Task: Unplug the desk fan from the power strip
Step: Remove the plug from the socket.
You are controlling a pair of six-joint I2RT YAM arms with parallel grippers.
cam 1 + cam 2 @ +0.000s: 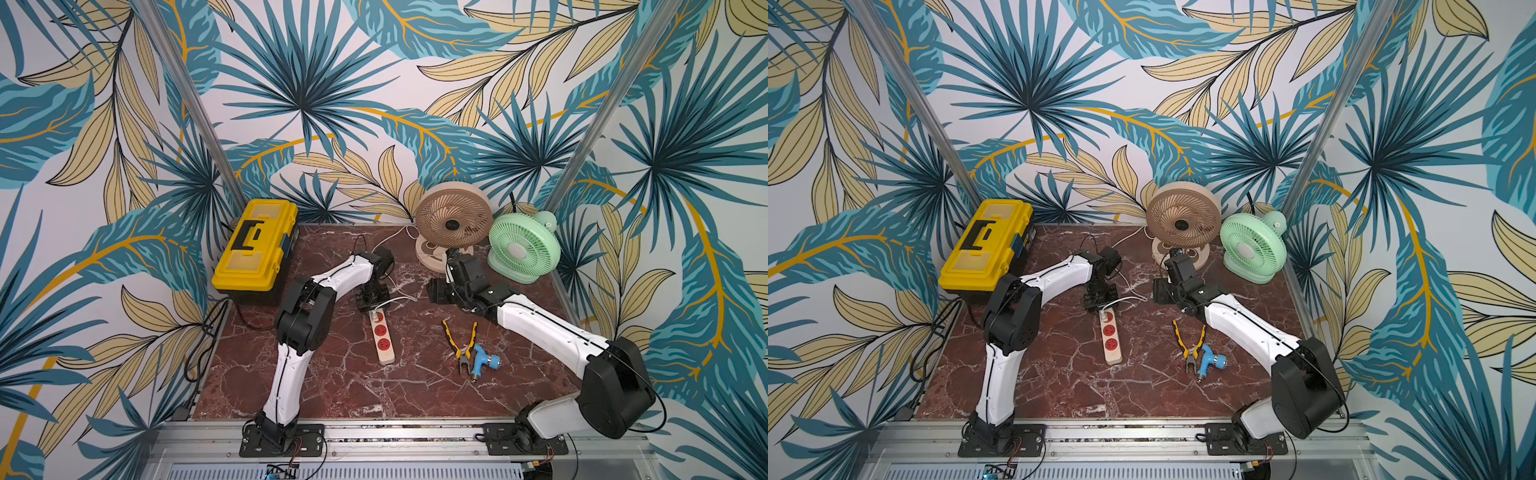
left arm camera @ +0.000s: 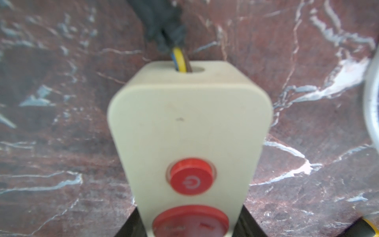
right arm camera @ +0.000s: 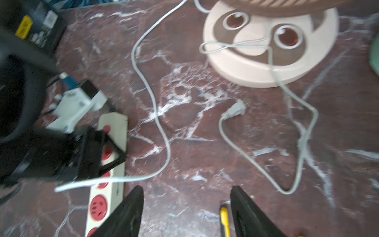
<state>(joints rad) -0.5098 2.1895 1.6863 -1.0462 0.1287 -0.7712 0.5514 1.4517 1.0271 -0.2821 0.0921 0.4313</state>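
Note:
The cream power strip (image 1: 383, 341) (image 1: 1112, 341) lies mid-table with its red sockets facing up. My left gripper (image 1: 374, 301) (image 2: 189, 225) is shut on its far end, one black finger on each side near the red button (image 2: 190, 177). The beige desk fan (image 1: 453, 220) stands at the back, and its round base (image 3: 266, 69) shows in the right wrist view. A grey-white plug (image 3: 235, 109) lies loose on the marble, out of the strip (image 3: 121, 133). My right gripper (image 3: 186, 187) (image 1: 451, 253) hovers open and empty, on the near side of that plug. Another white cord (image 3: 155, 115) drapes across the strip.
A green fan (image 1: 523, 245) stands beside the beige one at the back right. A yellow toolbox (image 1: 257, 245) sits at the back left. Yellow-handled pliers (image 1: 461, 345) and a blue tool (image 1: 486, 359) lie right of the strip. Patterned walls close three sides.

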